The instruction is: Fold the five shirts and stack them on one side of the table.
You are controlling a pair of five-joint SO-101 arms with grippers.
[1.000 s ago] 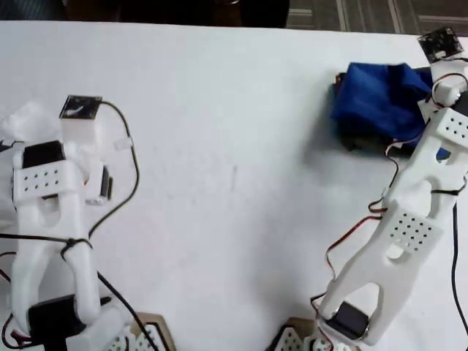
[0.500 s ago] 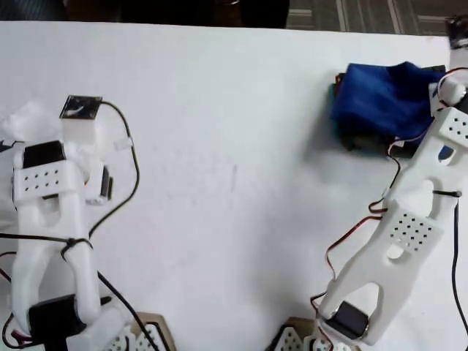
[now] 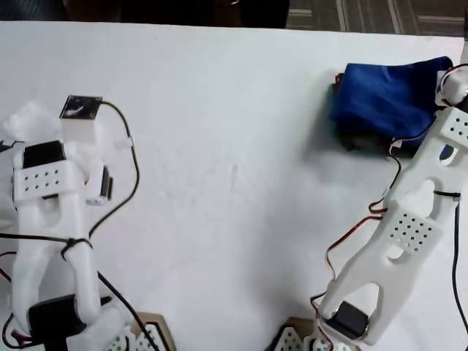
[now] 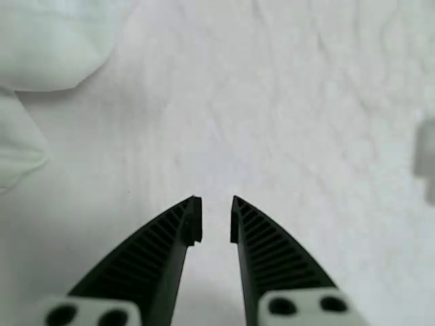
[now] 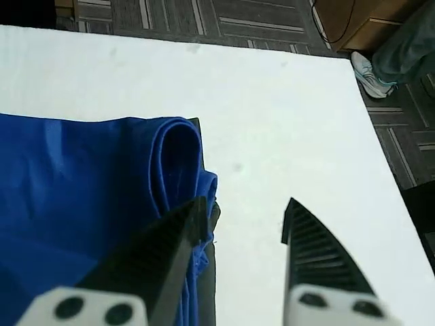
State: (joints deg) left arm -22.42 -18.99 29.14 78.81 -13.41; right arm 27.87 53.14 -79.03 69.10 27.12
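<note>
A folded blue shirt lies on top of a stack of darker shirts at the far right of the white table. My right gripper is open at the blue shirt's folded edge: one finger is over the cloth, the other over bare table. A dark shirt shows under the blue one. My left gripper hangs over bare table at the left, narrowly open and holding nothing. A white cloth lies just beyond it.
The white cloth is bunched at the table's left edge beside the left arm. The table's far edge and right edge run close to the shirt stack, with carpeted floor beyond. The right arm stretches along the right side.
The right arm has swung to the right, its wrist now past the picture's edge. The blue shirt's top layer now lies flatter and reaches farther right. The left arm has kept still.
</note>
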